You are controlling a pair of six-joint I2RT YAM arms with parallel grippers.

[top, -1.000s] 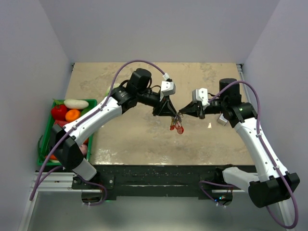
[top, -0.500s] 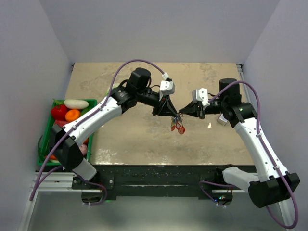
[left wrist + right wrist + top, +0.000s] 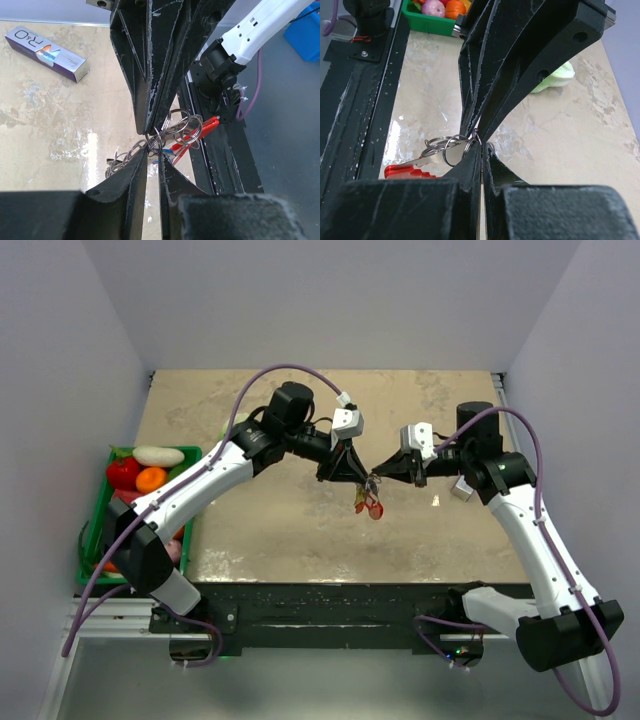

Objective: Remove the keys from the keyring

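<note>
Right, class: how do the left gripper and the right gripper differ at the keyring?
The left gripper shows a narrow gap between its fingers at the keyring; the right gripper has its fingers pressed together. The left gripper reaches in from the left, the right gripper from the right. Only the right gripper pinches the keyring above the table.

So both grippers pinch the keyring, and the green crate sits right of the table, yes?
No, the top view shows the green crate at the left edge of the table. Only the right gripper pinches the keyring.
</note>
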